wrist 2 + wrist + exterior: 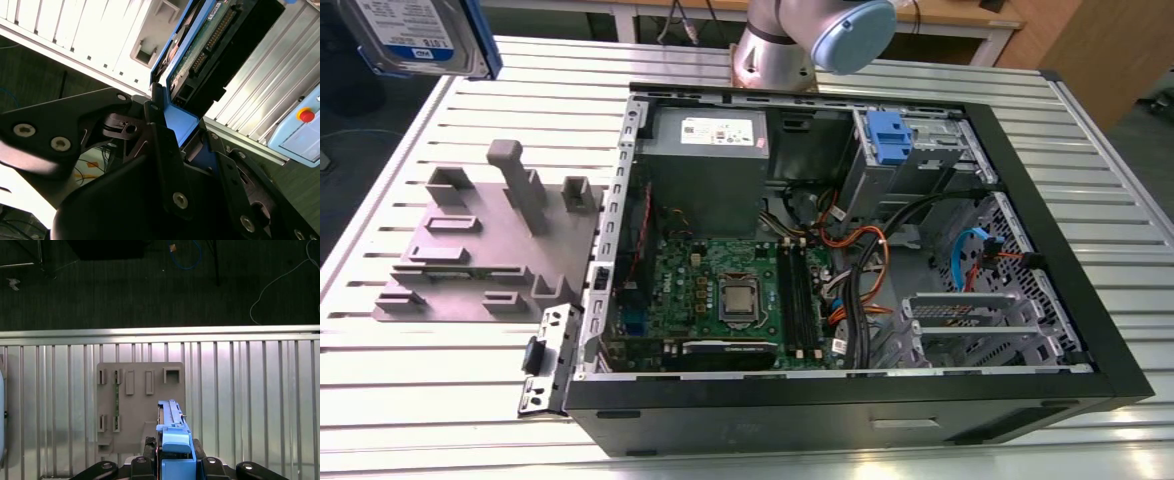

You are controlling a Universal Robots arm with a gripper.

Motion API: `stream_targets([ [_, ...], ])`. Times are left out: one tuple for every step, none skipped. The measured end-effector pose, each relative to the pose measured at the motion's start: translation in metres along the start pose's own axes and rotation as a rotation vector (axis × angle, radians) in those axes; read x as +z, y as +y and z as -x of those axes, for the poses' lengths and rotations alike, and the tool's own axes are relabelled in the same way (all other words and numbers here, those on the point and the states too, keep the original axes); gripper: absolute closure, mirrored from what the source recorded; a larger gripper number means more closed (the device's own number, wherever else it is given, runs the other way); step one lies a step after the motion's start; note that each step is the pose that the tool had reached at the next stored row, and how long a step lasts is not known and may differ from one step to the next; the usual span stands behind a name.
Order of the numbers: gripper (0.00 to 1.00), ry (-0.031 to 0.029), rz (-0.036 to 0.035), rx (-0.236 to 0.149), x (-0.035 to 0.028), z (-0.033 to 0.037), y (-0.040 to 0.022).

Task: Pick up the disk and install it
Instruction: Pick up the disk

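Now my gripper (175, 125) clenched on disk (411, 32), gripping its blue bracket (175, 450), disk edge-on in grip. Disk up in air over grey fixture plate (140, 405); open PC case (854, 410) just beside plate.

**Obscured items: my own holdings**

- Disk (420, 35): cropped by the exterior view's top edge.
- Disk's near end, first wrist view: buried between my gripper (175, 462) links and cut by the picture's edge.
- My arm (814, 40): upper part cropped.

The ribbed table (1087, 140) shines like brushed metal. The grey fixture (467, 250) looks matt, smooth plastic. The disk (200, 47) wears glossy blue plastic framing.
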State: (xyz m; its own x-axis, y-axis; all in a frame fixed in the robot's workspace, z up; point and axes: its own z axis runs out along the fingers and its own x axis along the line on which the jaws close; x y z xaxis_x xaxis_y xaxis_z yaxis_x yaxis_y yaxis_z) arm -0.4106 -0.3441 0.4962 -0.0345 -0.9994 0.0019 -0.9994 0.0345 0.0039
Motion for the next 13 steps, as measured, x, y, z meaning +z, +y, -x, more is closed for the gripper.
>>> stream_targets([
  [0.64,0.0,0.0001,0.0,0.0,-0.0004,0.0],
  [0.64,0.0001,0.0,0.0,0.0,-0.0009,0.0],
  [0.64,0.0002,0.0001,0.0,0.0,-0.0014,-0.0001],
  [0.64,0.0002,0.0,0.0,0.0,-0.0019,-0.0001],
  [0.64,0.0003,0.0,0.0,0.0,-0.0023,-0.0001],
  [0.64,0.0004,0.0,0.0,0.0,-0.0026,-0.0001],
  [0.64,0.0003,0.0,0.0,0.0,-0.0027,-0.0001],
  [0.64,0.0004,0.0,0.0,0.0,-0.0027,-0.0001],
  [0.64,0.0004,0.0,0.0,0.0,-0.0028,-0.0001],
  [0.64,0.0004,0.0,0.0,0.0,-0.0029,-0.0001],
  [0.64,0.0003,0.0,0.0,0.0,-0.0029,-0.0001],
  [0.64,0.0003,0.0,0.0,0.0,-0.0029,-0.0001],
  [0.64,0.0004,0.0,0.0,0.0,-0.0029,-0.0001],
])
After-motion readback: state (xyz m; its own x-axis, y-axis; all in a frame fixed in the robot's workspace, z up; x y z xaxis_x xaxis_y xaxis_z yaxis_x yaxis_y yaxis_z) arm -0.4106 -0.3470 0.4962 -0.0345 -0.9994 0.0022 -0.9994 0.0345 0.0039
